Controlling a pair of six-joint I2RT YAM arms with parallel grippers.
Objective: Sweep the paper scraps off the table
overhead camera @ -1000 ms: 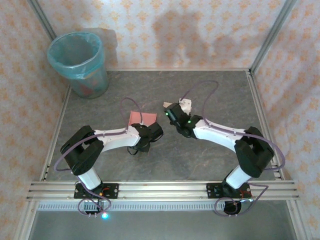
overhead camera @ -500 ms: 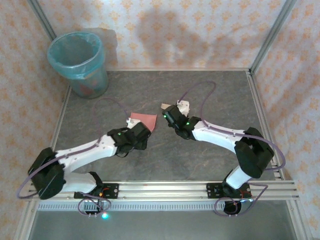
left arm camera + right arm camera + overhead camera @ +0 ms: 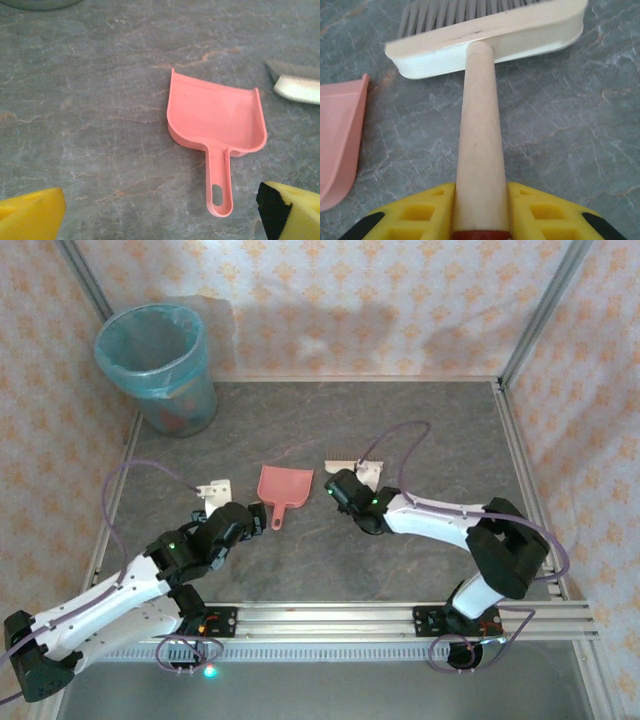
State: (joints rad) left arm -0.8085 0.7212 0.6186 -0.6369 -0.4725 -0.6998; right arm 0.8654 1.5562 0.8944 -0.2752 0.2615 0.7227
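1. The dark grey marbled stone-pattern table (image 3: 320, 420) fills the middle of the top view, edged by aluminium rails.
2. A round translucent bin with a teal liner (image 3: 200, 390) stands at the upper left of the top view, in the table's far corner.
3. Reddish patches (image 3: 178, 418) show through the bin's lower wall. They may be the paper scraps, but they are too blurred to tell for certain.
4. A pink plastic dustpan (image 3: 215, 117) lies flat near the centre of the top view, with its open mouth toward the top of the frame and its handle toward the bottom.
5. The left gripper (image 3: 160, 212) is released. Its 2 yellow fingers (image 3: 32, 215) sit in the lower corners of the left wrist view, wide apart, with bare table between them and the dustpan apart from both.
6. The right gripper (image 3: 481, 200) is clenched on the cream handle (image 3: 479, 130) of a cream plastic hand brush with grey bristles (image 3: 490, 37).
7. The brush head lies at the top of the right wrist view, just right of the dustpan.
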